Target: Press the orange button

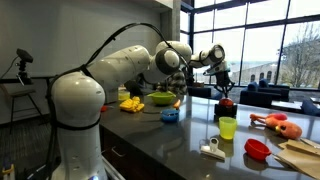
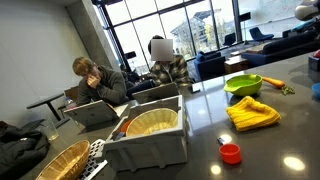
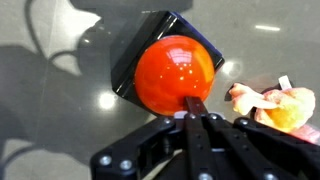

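The orange button (image 3: 175, 73) is a glossy red-orange dome on a dark square base and fills the upper middle of the wrist view. My gripper (image 3: 192, 104) is shut and empty. Its joined fingertips lie against the near edge of the dome. In an exterior view the gripper (image 1: 223, 84) points down right over the button (image 1: 226, 103) on the dark countertop. The button is partly in view at the right edge of the exterior view with the seated people.
A lumpy orange toy (image 3: 280, 105) lies just right of the button and also shows in an exterior view (image 1: 277, 124). A yellow-green cup (image 1: 228, 127) and a red bowl (image 1: 257, 149) stand nearer the front. A green bowl (image 2: 243, 84), a yellow cloth (image 2: 252, 113) and a grey bin (image 2: 150, 135) are on the counter.
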Controlling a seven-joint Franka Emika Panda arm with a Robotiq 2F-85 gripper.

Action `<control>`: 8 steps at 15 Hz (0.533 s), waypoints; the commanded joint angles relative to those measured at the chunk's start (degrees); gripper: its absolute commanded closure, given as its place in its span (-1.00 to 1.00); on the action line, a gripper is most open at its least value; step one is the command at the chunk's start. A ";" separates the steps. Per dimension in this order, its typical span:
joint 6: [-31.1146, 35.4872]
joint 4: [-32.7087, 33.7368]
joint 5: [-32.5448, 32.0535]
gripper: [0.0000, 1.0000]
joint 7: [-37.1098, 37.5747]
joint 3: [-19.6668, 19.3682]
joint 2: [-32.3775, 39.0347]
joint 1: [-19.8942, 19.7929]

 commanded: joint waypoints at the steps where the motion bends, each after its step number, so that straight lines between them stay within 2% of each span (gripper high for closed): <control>1: -1.27 -0.04 1.47 1.00 0.20 -1.08 0.36 0.24; 8: -3.04 0.07 0.40 1.00 0.24 -0.19 0.77 0.40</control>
